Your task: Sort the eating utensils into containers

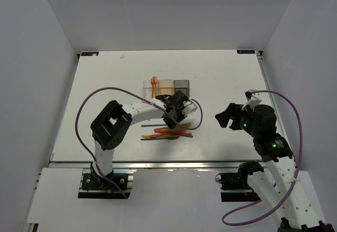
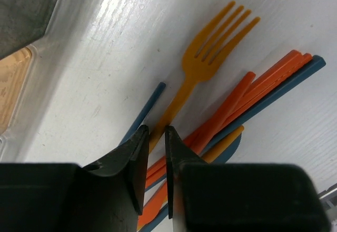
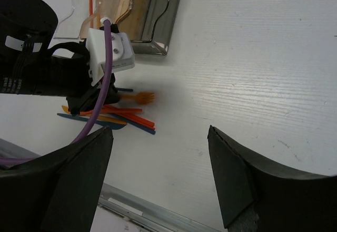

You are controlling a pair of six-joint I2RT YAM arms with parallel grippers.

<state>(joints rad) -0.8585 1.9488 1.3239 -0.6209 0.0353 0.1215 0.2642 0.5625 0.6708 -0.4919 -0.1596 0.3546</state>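
Observation:
My left gripper (image 1: 178,110) is just in front of the three bins: clear (image 1: 151,88), tan (image 1: 166,87), dark grey (image 1: 181,86). In the left wrist view its fingers (image 2: 138,153) stand nearly together, pinching the handle end of a yellow-orange fork (image 2: 202,58). The fork points away over the pile of orange and dark blue utensils (image 2: 253,97), which also shows from above (image 1: 168,132). One orange utensil (image 1: 153,82) stands in the clear bin. My right gripper (image 1: 225,117) is open and empty, right of the pile, over bare table (image 3: 160,129).
The left arm's purple cable (image 1: 196,117) loops over the pile's right end. The table's front metal rail (image 1: 174,164) lies close in front of the pile. White walls stand round the table.

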